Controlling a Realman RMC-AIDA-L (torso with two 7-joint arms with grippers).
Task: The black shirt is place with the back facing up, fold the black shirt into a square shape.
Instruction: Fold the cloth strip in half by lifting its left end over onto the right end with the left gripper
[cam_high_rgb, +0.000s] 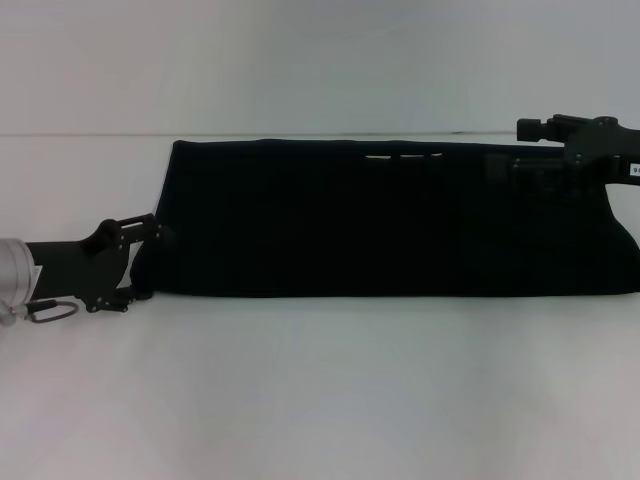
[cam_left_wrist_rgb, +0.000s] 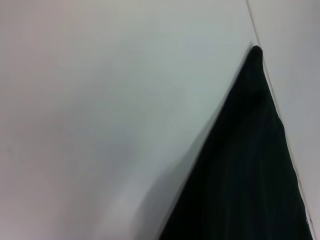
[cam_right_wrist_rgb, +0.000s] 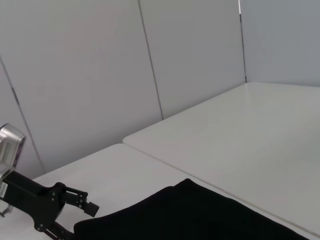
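- The black shirt lies on the white table as a long, low band, running from left of centre to the right edge of the head view, toward the table's far side.
- Its near edge is a straight, rounded fold; its far edge is straight too, with a few pale slits showing near the top middle.
- No print, brand or writing can be read on the fabric.
- The left gripper sits at the shirt's left end, low by the table, its fingers reaching the cloth's near-left corner. Whether they pinch the fabric or merely touch it, I cannot tell.
- In the right wrist view the same left gripper shows just beside the shirt's corner.
- The left wrist view shows only a pointed wedge of black cloth on the pale table surface.
- The right gripper is at the shirt's far-right corner, black against black; its fingers are wide open.
- A small white label sits on the right arm, its writing too small to read.
- Pale wall panels stand behind the table.
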